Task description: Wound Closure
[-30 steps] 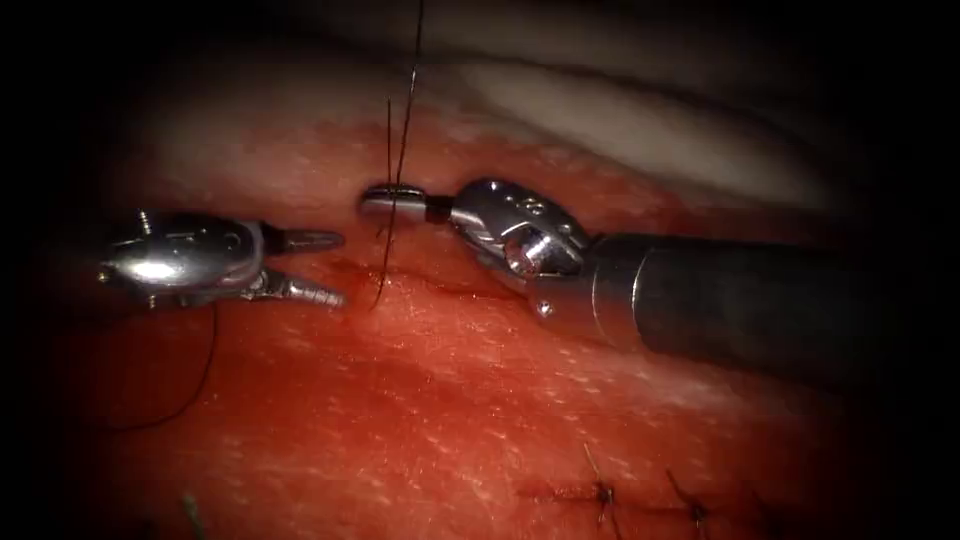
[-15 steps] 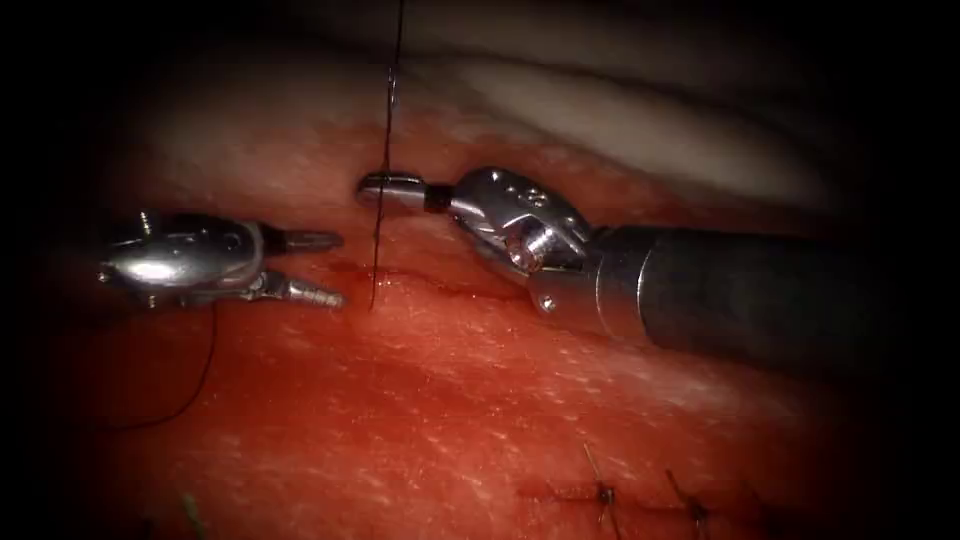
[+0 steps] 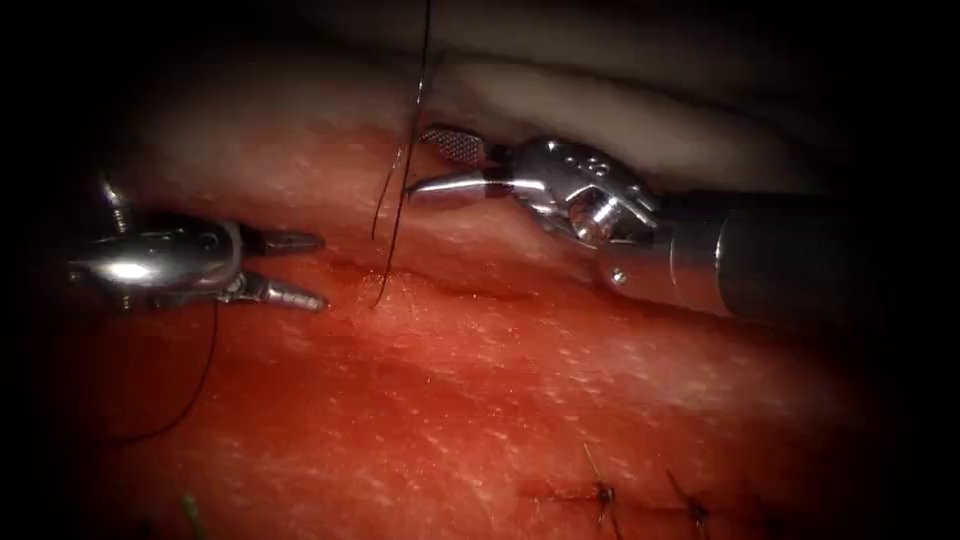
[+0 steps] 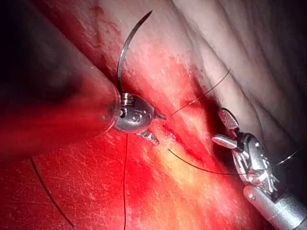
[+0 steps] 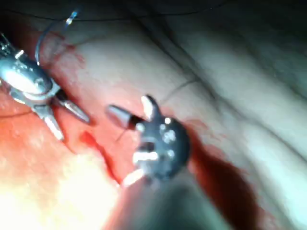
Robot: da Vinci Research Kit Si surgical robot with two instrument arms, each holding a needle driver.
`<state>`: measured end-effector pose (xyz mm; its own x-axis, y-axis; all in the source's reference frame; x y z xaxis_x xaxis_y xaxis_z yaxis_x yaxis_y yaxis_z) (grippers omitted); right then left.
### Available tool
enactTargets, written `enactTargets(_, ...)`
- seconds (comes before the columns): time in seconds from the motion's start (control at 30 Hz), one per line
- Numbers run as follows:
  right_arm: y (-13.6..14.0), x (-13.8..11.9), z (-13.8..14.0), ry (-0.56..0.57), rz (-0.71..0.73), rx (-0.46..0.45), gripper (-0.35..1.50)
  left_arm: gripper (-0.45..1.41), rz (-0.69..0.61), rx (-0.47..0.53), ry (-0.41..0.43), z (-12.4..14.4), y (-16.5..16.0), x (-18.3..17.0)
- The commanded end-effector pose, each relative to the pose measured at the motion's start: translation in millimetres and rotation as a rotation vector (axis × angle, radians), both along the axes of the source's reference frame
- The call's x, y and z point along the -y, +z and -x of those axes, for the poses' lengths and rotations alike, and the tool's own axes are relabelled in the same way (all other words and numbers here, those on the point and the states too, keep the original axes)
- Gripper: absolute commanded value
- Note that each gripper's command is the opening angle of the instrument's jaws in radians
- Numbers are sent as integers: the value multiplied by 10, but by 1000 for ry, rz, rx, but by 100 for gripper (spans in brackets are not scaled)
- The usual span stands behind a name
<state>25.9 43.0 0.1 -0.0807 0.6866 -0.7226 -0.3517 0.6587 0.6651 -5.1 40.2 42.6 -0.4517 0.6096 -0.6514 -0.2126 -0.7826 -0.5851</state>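
My left tool [image 3: 320, 271] lies low over the tissue [image 3: 480, 400], jaws open and holding nothing. The curved needle [image 4: 123, 52] stands behind that tool's wrist with its point in the air, out of the tissue and not between the jaws. A dark thread [image 3: 400, 200] rises from the tissue just right of the left tool's tips and runs straight up. My right tool [image 3: 430, 165] is beside that strand, jaws wide open, with the thread passing in front of its tips and not gripped. The cut [image 3: 450, 288] shows as a dark line below the right tool.
Another length of thread [image 3: 205, 370] trails from the left tool down across the tissue. Two finished stitches [image 3: 600, 492] sit at the lower right. Pale tissue [image 3: 620, 120] rises behind the right tool. Red fluid wets the surface.
The right tool's jaws were shut on the upright thread; they have opened and let it go, and the tool has lifted up and to the right. The left tool slid slightly left.
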Motion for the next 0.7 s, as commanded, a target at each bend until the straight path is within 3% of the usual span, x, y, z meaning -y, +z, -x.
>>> enactTargets(0.03,-4,-1,1,1,-2,0,136,60,-3,2,2,3,3,5)
enactTargets(0.17,-37,4,21,-4,-2,15,136,59,-20,6,-2,2,-11,-2)
enactTargets(0.33,-55,7,29,-15,1,17,131,60,-35,79,-65,10,-45,-20)
enactTargets(0.53,-40,21,23,-38,9,52,131,63,-108,194,-208,34,-108,-55)
enactTargets(0.7,-26,25,23,-37,23,53,131,63,-142,240,-243,57,-145,-68)
